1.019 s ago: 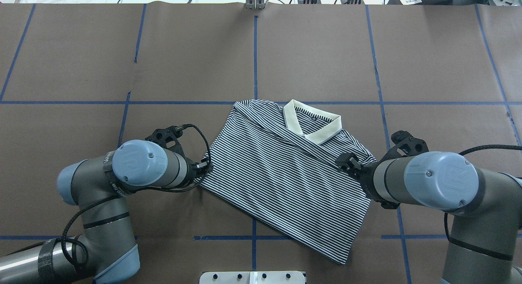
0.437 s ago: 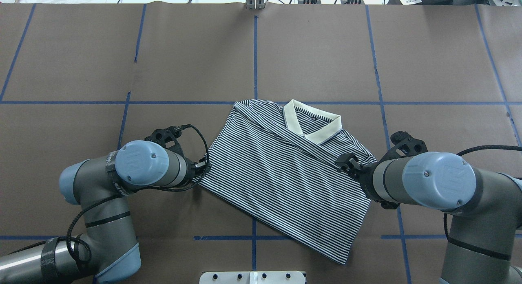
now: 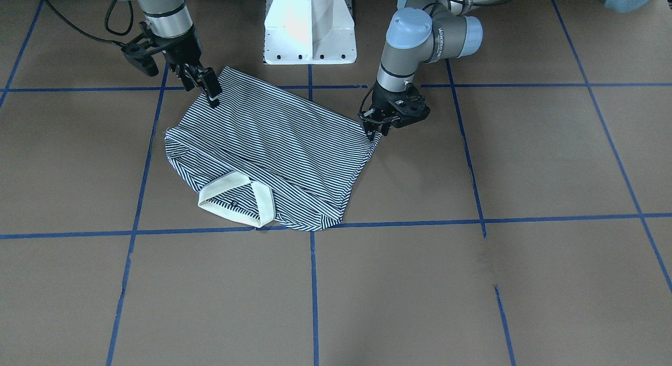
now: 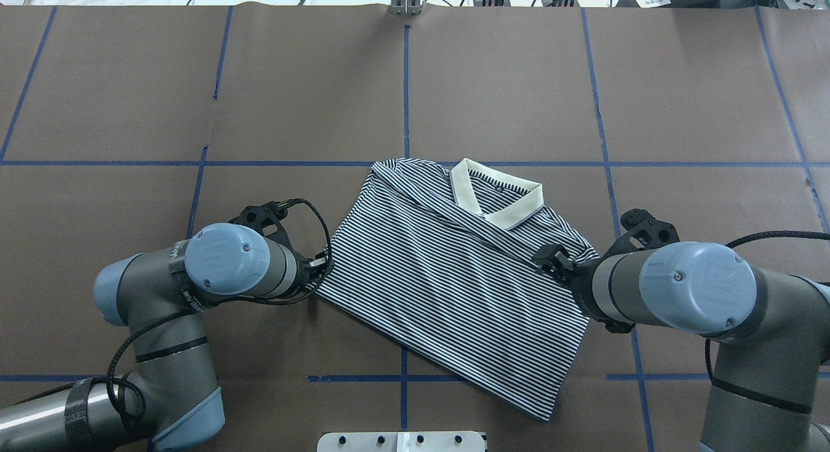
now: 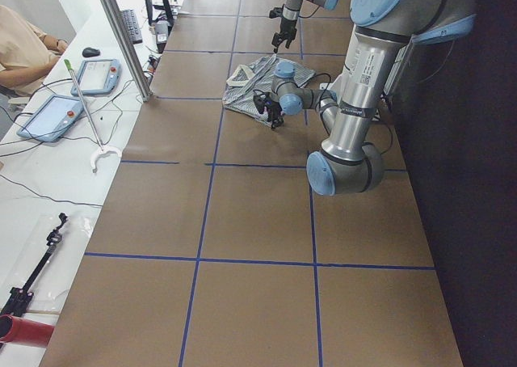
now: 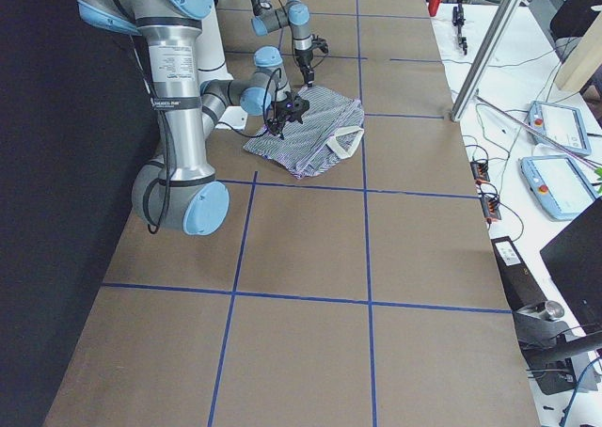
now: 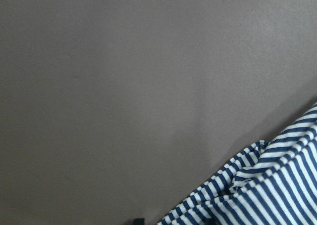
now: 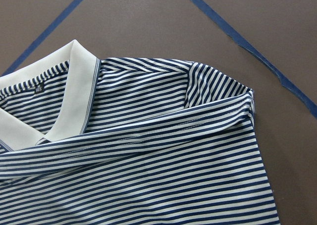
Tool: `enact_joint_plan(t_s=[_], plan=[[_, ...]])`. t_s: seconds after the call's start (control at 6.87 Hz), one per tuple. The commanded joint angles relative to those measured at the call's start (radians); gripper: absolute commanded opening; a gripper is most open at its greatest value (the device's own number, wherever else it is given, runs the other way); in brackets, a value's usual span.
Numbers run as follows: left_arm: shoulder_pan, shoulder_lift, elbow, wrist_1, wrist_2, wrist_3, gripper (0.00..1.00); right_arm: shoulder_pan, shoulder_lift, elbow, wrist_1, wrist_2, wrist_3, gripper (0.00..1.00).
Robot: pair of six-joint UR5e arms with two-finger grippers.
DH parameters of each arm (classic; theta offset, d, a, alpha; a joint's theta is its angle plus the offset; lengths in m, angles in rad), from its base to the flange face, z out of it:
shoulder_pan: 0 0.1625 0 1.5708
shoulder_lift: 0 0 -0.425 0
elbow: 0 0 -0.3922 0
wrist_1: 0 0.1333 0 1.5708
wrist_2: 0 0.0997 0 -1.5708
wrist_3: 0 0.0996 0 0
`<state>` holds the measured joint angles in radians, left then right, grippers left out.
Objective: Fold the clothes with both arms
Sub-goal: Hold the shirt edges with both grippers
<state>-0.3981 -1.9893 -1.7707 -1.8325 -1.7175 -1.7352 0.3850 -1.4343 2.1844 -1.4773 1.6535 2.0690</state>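
The striped polo shirt (image 4: 447, 283) lies flat and skewed on the brown table, its cream collar (image 4: 496, 196) on the far side and its sleeves tucked in. My left gripper (image 3: 374, 128) is down at the shirt's left near corner (image 7: 257, 185), which is bunched there. Its fingers are closing on the cloth. My right gripper (image 3: 207, 90) stands over the shirt's right edge by the shoulder (image 8: 218, 93), fingers apart, with no cloth seen between them. The left arm (image 4: 227, 261) and the right arm (image 4: 697, 280) both reach in low.
The white pedestal base (image 3: 310, 27) stands just behind the shirt on the robot's side. Blue tape lines (image 4: 405, 82) cross the brown table cover. A side bench (image 5: 56, 116) holds tablets and tools, with a person's sleeve (image 5: 20, 44) at its far end.
Both arms have hardly moved. The shirt itself has barely shifted.
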Motion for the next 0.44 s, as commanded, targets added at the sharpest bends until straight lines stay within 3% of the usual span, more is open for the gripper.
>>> enact_joint_plan(t_s=[0.0,0.29], plan=[[-0.004,-0.002,-0.015,0.013,0.001,-0.003,0.00,0.000,0.000,0.000,0.000,0.000,0.000,1.00],[-0.017,-0.002,-0.027,0.044,0.001,0.009,0.00,0.000,0.000,0.000,0.000,0.000,0.000,1.00]])
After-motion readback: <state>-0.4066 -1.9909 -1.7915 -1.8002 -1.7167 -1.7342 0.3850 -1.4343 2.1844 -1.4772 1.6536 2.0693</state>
